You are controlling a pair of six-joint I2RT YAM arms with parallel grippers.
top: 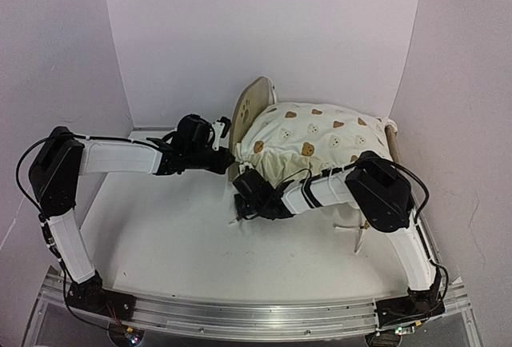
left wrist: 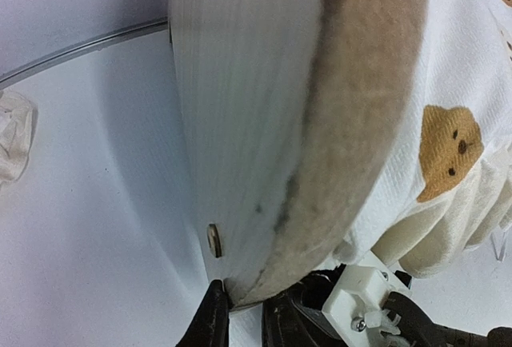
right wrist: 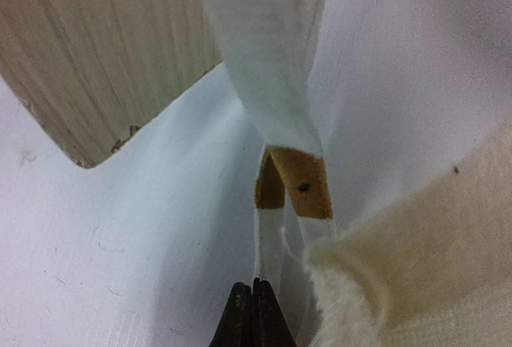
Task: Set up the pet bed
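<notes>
At 1 o'clock on the desk (top: 200,251), top view: pet bed (top: 253,107) stands upright, headboard at its 9 o'clock end, far end mostly hidden behind the load.

- Bear-print cushion (top: 308,135) is already in the frame, but it sits mounded and bunched. It rides well above the side rail and spills over the 6 o'clock side, so it is not seated flat.
- Left hand (left wrist: 244,311) is at 9 o'clock of the headboard. Its gap is narrow, one finger on each face of the plywood at the board's rounded edge, and it looks clamped on it. I read this as steadying the frame.
- Right hand (right wrist: 254,309) is low at 7 o'clock of the bed, beside the headboard corner. Its tips are fully together.
- A cushion tie (right wrist: 272,67) hangs twisted just above the right hand, and a thin strip of it runs down to the tips. It is probably pinched there — can't confirm from the wrist view.

Status, my read: roughly mid-task. Done: frame placed, cushion loaded.

Left to do:
- Pull the cushion down level inside the rails.
- Deal with the ties — no knot or wrap around the frame is visible in any view.
- Free both hands.

Can't see the slatted base or the far corners, so fit at the 3 o'clock end is unknown.
</notes>
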